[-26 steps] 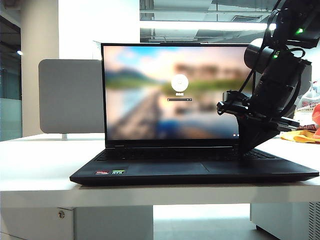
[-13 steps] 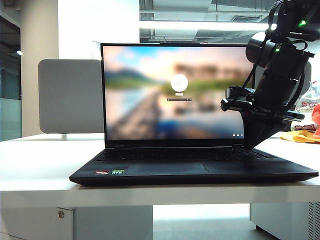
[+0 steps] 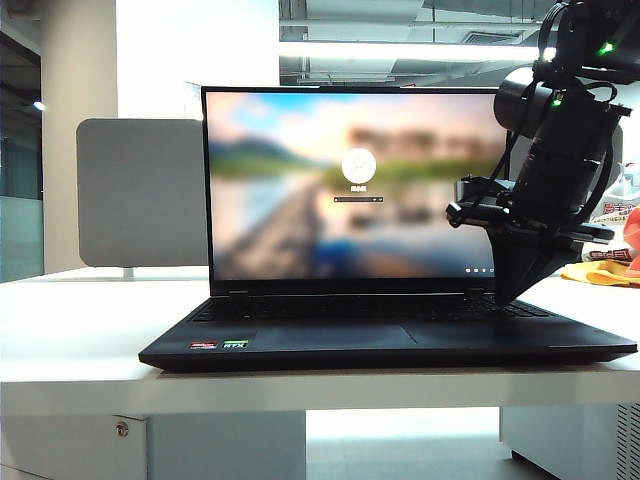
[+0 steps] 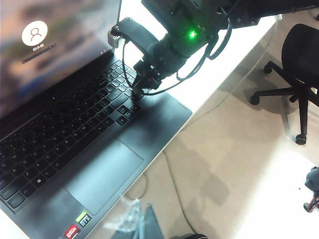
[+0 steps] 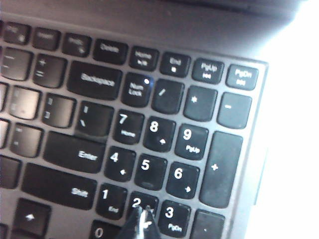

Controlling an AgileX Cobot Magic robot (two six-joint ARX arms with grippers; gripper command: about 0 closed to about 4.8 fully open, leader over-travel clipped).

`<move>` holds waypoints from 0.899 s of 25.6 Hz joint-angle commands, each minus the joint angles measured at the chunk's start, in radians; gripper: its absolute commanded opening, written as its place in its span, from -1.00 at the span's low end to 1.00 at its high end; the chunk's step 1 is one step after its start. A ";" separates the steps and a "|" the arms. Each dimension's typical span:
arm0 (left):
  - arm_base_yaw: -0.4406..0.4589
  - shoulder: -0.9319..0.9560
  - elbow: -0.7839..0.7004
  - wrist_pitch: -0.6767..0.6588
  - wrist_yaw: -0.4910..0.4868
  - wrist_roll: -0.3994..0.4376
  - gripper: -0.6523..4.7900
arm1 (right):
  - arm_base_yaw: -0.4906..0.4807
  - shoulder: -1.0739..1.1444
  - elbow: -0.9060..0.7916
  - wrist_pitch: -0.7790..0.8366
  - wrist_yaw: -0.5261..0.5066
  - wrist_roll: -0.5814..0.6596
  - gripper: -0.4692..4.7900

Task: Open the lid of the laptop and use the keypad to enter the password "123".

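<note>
"Num Lock", "Enter", digits on keypad (image 5: 164, 159)

Frontal, oblique, close views; shared keypad (image 5: 164, 149).

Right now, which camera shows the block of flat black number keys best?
The right wrist view: the flat black number keypad fills it, digits legible, the shut right gripper at the 2 key. Left wrist view shows it small, partly hidden by that arm; exterior view sees it edge-on.

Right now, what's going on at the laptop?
The laptop has its lid open on a login screen. The right gripper, shut to a point, is down on the keypad at the 2 key; whether it's pressing is unclear. The left gripper isn't in the exterior view; its camera just watches.
</note>
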 commanded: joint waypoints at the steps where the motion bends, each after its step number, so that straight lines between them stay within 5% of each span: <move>1: -0.002 -0.001 0.006 0.005 0.005 0.005 -0.78 | 0.002 0.045 0.003 -0.027 -0.002 -0.003 -0.85; 23: -0.002 -0.001 0.006 0.005 0.005 0.008 -0.78 | -0.024 0.011 0.004 -0.044 0.021 -0.014 -0.85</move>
